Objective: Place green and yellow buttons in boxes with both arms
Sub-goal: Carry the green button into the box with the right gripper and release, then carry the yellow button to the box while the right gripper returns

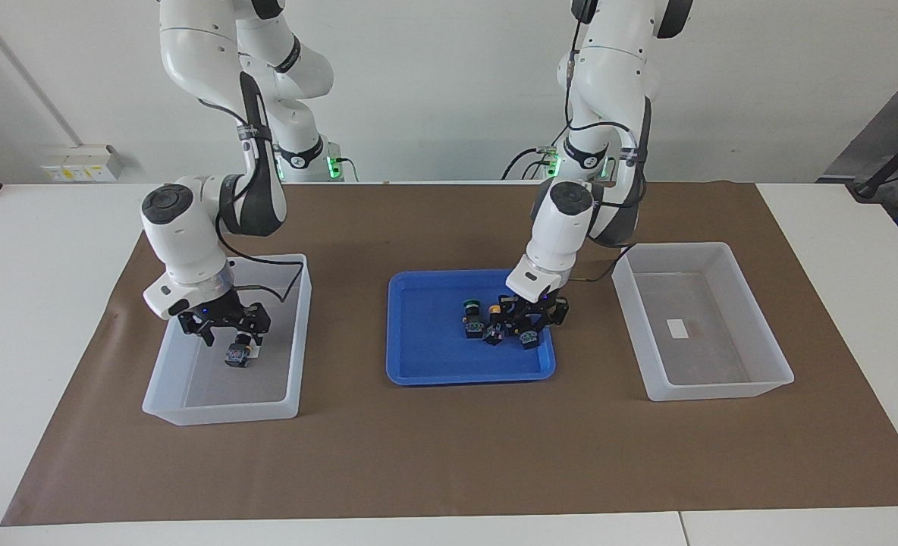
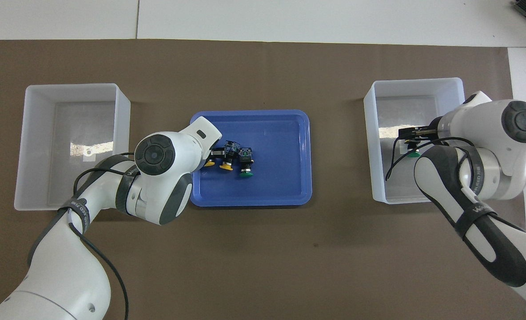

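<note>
My right gripper [image 1: 229, 334] is open, low inside the box [image 1: 221, 413] at the right arm's end, also in the overhead view [image 2: 378, 178]. A green button [image 1: 237, 355] lies tilted on the box floor just under it [image 2: 412, 154]. My left gripper [image 1: 529, 322] is down in the blue tray [image 1: 426, 356], over a yellow button [image 1: 529, 339] at the tray's end toward the left arm [image 2: 209, 164]. A second yellow button [image 1: 494, 322] [image 2: 225, 165] and a green button [image 1: 472, 311] [image 2: 245, 172] lie beside it.
The box [image 1: 722, 390] at the left arm's end holds only its white label [image 1: 678, 327]. Everything rests on a brown mat [image 1: 449, 455] on the white table. The left hand [image 2: 161, 178] covers part of the tray's left edge in the overhead view.
</note>
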Robot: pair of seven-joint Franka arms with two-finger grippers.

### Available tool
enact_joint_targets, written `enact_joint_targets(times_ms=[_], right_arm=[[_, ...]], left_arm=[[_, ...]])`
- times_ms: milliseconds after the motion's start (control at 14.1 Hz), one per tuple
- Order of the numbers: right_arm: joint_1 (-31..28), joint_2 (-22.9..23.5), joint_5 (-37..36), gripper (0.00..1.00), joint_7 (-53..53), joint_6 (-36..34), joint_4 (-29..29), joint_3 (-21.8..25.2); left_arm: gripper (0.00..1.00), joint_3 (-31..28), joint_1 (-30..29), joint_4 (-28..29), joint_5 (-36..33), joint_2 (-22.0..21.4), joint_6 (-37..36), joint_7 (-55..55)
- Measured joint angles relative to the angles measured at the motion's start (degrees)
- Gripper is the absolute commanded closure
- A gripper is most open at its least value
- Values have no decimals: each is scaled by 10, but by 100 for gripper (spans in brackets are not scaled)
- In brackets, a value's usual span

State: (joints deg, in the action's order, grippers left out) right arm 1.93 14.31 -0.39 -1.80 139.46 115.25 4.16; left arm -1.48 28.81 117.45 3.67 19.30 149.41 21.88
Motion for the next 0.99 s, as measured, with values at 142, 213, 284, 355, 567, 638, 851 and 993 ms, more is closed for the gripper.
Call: enact_joint_targets(times_ms=[142, 213, 284, 355, 567, 638, 851, 993], right_arm=[[0, -15, 0, 0, 0, -43, -23, 0], [0, -24, 0, 0, 0, -65, -35, 0], [0, -36, 0, 0, 0, -84, -44, -1], [0, -48, 0, 0, 0, -100, -51, -2], [0, -82, 1, 0, 0, -144, -65, -9], [1, -89, 1, 0, 0, -159, -75, -15], [1, -93, 2, 0, 20, -208, -120, -42], [2, -93, 2, 0, 53, -233, -139, -69]], left_arm=[[87, 0, 0, 0, 0, 0, 0, 0], [95, 0, 0, 0, 0, 0, 0, 0], [100, 0, 0, 0, 0, 0, -1, 0], [100, 0, 0, -1, 0, 0, -2, 0], [100, 0, 0, -5, 0, 0, -9, 0], [100, -1, -1, -11, 0, 0, -20, 0], [100, -5, -3, -56, 0, -1, -89, 0], [100, -5, -5, -87, 0, -5, -133, 0]])
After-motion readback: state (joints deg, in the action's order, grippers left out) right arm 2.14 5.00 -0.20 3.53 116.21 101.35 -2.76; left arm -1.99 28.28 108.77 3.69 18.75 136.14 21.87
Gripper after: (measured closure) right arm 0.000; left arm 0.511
